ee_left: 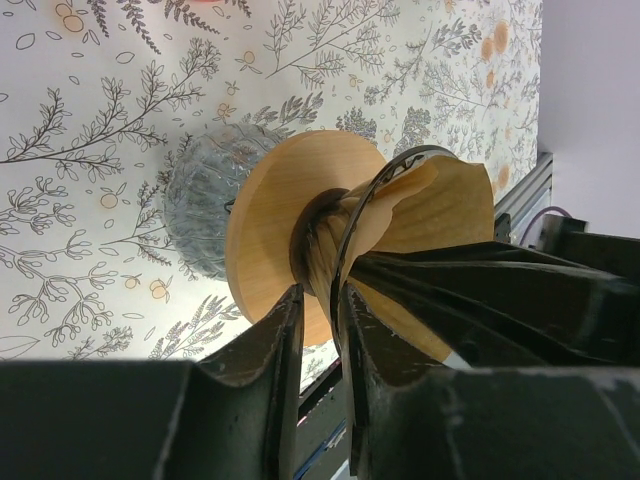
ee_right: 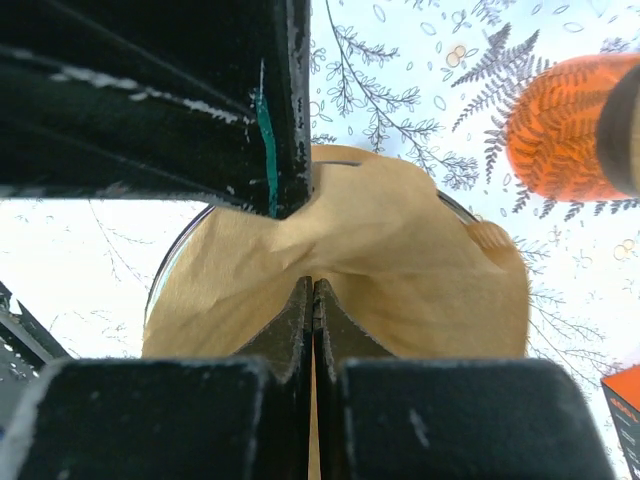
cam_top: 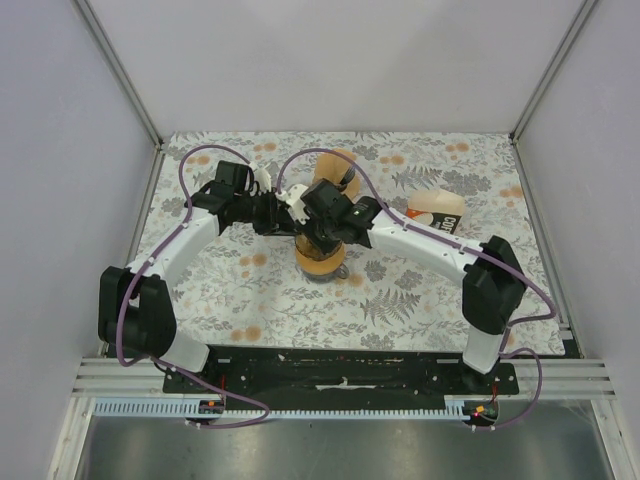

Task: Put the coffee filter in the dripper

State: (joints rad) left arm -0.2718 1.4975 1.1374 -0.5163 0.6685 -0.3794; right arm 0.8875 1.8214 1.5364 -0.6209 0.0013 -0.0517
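The dripper (cam_top: pixel 320 262) is a glass cone with a wooden collar (ee_left: pixel 280 215), standing mid-table. The brown paper coffee filter (ee_right: pixel 400 250) lies crumpled inside the cone, spread up to the rim (ee_right: pixel 166 268). My right gripper (ee_right: pixel 313 282) is shut on a fold of the filter, above the cone (cam_top: pixel 318 236). My left gripper (ee_left: pixel 320 295) is shut on the dripper's rim, one finger outside and one inside against the filter (ee_left: pixel 440 200). It comes in from the left (cam_top: pixel 285 212). Its finger (ee_right: pixel 200 100) shows at the top of the right wrist view.
An orange ribbed cup (cam_top: pixel 335 165) stands just behind the dripper and shows in the right wrist view (ee_right: pixel 560 130). An orange and white carton (cam_top: pixel 437 212) lies at the right. The floral cloth (cam_top: pixel 260 290) covers the table, with walls on three sides.
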